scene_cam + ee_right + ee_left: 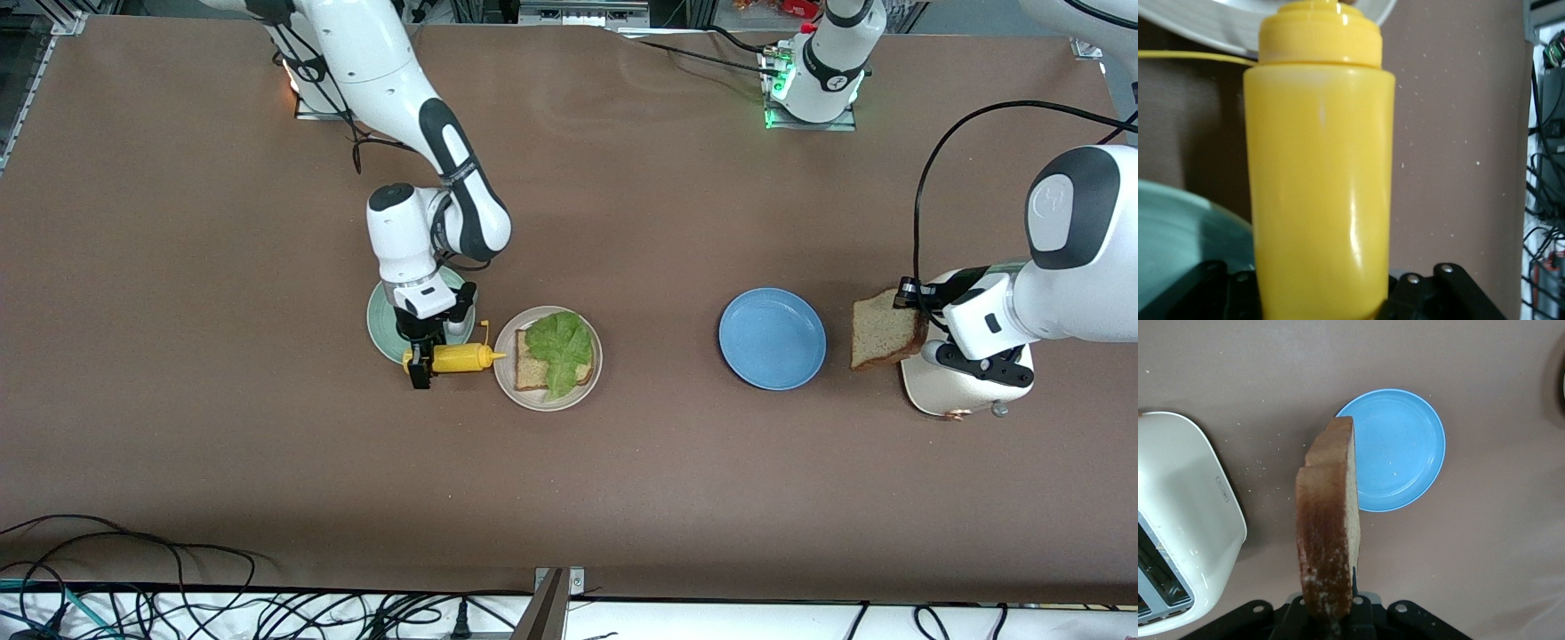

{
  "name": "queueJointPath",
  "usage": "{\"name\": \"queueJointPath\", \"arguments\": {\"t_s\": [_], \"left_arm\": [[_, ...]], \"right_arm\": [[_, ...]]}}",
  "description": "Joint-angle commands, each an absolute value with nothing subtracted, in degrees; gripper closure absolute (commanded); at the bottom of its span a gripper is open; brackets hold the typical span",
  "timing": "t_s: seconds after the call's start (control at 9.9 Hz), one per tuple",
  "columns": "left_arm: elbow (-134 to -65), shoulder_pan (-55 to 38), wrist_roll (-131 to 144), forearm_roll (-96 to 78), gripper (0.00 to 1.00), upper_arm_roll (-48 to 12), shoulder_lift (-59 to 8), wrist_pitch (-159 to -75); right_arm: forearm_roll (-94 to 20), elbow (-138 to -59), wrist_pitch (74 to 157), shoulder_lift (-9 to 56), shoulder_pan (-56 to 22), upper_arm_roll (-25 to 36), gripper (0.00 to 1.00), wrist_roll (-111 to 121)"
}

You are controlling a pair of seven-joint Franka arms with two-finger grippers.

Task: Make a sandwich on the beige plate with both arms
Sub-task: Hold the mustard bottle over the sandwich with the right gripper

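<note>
On the beige plate [547,358], about midway along the table and a little toward the right arm's end, lies one bread slice [532,371] with a ruffled lettuce leaf [560,348] over it; the leaf's edge reaches close to the plate's rim on the side nearer the front camera. The sandwich has no top slice yet.

Just beside that plate, the right gripper [420,366] is clamped on the base of a yellow squeeze bottle [455,357], held on its side with the nozzle tip at the beige plate's rim. The bottle hangs over the edge of a mint-green plate [384,327], which sits touching or nearly touching the beige one.

Toward the left arm's end, well apart across a stretch of open brown table [658,462], sits a blue plate [772,338]. The left gripper [916,298] pinches a second bread slice [885,327] by one edge, holding it up in the air just past the blue plate's rim, beside a cream toaster [951,391]. In the left wrist view the slice [1328,520] stands edge-on with the blue plate [1398,450] below it.

A wide band of open tabletop runs along the side nearest the front camera.
</note>
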State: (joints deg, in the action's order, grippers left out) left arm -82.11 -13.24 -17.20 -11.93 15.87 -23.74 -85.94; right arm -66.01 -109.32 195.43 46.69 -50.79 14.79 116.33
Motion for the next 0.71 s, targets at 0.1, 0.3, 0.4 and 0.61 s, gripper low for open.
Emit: {"name": "queueJointPath", "arguments": {"t_s": [0.1, 0.3, 0.4, 0.61], "left_arm": [[-80.77, -13.27, -16.70, -11.34, 1.00, 16.00, -23.99, -85.17], [-80.77, -13.27, -16.70, -11.34, 1.00, 16.00, -24.08, -85.17], [-80.77, -13.36, -16.70, -11.34, 1.00, 16.00, -24.26, -85.17], [-80.77, -13.27, -16.70, -11.34, 1.00, 16.00, -24.26, -85.17]], "right_arm": [[-65.92, -110.04, 196.61, 50.54, -56.16, 19.42, 1.00, 116.63], [-65.92, -109.87, 196.44, 50.45, -56.08, 19.51, 1.00, 116.81], [-65.92, -109.69, 195.83, 50.01, -55.90, 19.60, 1.00, 116.81], [-65.92, -110.12, 191.11, 47.22, -54.85, 21.17, 1.00, 116.89]]}}
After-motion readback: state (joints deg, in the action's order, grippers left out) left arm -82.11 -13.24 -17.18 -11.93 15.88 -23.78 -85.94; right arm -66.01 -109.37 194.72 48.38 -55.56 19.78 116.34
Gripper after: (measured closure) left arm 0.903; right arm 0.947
